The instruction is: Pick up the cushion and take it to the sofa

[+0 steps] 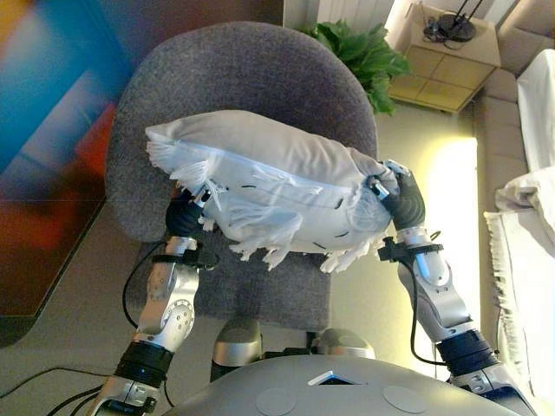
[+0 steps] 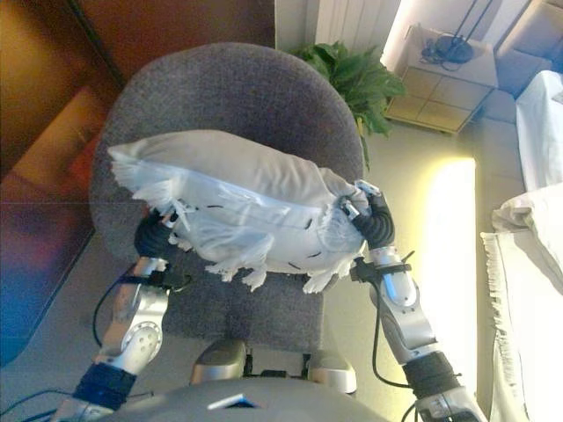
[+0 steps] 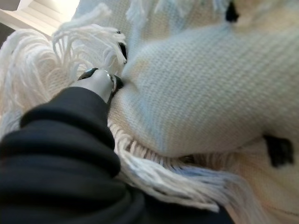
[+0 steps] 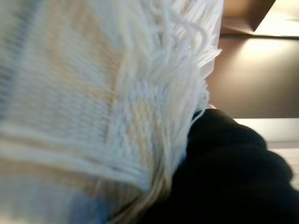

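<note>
Cushion [image 1: 277, 186] above grey armchair [image 1: 251, 69], plant [image 1: 364, 52] behind.

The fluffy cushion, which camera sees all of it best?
The left eye view: the whole cushion shows, held between the left hand and right hand above the grey chair. The right eye view matches. Both wrist views show close-up knit and fringe beside the black-covered hand.

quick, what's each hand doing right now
Left hand: gripping one end of the white fringed cushion.
Right hand: shut on the cushion's other end.
</note>
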`<state>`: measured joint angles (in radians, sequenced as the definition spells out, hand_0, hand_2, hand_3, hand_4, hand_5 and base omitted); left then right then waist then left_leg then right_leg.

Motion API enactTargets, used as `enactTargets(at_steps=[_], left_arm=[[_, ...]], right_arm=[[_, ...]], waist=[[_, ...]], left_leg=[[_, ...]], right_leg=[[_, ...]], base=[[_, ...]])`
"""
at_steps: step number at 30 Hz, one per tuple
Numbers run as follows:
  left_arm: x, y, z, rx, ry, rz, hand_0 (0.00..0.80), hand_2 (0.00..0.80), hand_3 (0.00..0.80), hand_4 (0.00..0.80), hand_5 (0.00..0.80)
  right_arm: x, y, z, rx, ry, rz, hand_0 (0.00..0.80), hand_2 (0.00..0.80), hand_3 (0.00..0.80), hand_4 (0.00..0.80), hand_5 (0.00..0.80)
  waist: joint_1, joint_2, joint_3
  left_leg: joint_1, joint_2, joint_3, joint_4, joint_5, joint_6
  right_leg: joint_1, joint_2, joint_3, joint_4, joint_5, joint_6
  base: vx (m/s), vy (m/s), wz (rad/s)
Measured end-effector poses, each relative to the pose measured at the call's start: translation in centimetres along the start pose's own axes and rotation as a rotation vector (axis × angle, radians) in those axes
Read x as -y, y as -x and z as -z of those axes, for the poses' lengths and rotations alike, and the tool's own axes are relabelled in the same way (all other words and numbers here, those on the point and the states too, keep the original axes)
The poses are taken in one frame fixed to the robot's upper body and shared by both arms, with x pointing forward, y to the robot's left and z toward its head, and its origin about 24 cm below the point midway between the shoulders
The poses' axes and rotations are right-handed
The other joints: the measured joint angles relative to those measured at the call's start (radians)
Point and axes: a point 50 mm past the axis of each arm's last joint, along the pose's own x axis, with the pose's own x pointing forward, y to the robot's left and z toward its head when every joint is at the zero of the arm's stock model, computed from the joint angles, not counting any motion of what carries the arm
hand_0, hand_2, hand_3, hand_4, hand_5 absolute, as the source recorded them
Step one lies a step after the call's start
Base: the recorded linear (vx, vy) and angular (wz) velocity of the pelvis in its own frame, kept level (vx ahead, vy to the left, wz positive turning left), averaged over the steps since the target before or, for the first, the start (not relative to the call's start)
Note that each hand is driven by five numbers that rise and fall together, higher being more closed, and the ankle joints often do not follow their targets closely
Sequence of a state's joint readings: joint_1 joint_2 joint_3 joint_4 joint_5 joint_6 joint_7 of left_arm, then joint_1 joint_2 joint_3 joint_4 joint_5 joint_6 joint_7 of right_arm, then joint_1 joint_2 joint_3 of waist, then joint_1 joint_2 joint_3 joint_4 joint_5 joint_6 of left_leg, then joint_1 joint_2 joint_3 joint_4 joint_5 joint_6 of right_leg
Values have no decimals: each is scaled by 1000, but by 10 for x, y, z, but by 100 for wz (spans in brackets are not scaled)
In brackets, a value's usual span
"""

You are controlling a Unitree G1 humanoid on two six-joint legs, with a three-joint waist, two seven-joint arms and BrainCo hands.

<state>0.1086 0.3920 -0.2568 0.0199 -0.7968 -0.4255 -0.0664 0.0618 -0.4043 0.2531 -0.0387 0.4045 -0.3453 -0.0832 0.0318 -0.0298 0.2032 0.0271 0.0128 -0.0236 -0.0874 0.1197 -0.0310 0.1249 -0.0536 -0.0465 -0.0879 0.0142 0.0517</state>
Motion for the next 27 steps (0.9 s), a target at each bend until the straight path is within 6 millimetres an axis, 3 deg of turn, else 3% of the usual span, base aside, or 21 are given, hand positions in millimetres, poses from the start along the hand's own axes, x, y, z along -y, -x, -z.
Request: enactTargets(at_steps=[12,18,27], left_arm=[[7,-13,-7,59,2,19,800,800,800,800,800],[14,-44,-4,86,-27,-1,800,800,800,800,800],[23,-101,-19,153,-80,-54,800,800,800,800,800]], right_arm=[[1,-8,-3,26,6,30,800,800,800,800,800],[9,-44,6,10,60,71,800,800,800,800,800],[11,-104,-11,49,120,86,800,800,800,800,800]], waist=[[-23,32,16],[-44,43,69],[-41,25,157]], left_leg=[[-84,0,24,0,6,5],[-128,-3,26,0,25,12],[-195,-5,26,1,46,17]], right_leg=[[-96,-2,33,-1,25,9],[-138,-1,36,-1,46,10],[-205,-2,34,0,64,11]], base=[[-40,-24,-8],[-35,-6,-1],[-63,0,1]])
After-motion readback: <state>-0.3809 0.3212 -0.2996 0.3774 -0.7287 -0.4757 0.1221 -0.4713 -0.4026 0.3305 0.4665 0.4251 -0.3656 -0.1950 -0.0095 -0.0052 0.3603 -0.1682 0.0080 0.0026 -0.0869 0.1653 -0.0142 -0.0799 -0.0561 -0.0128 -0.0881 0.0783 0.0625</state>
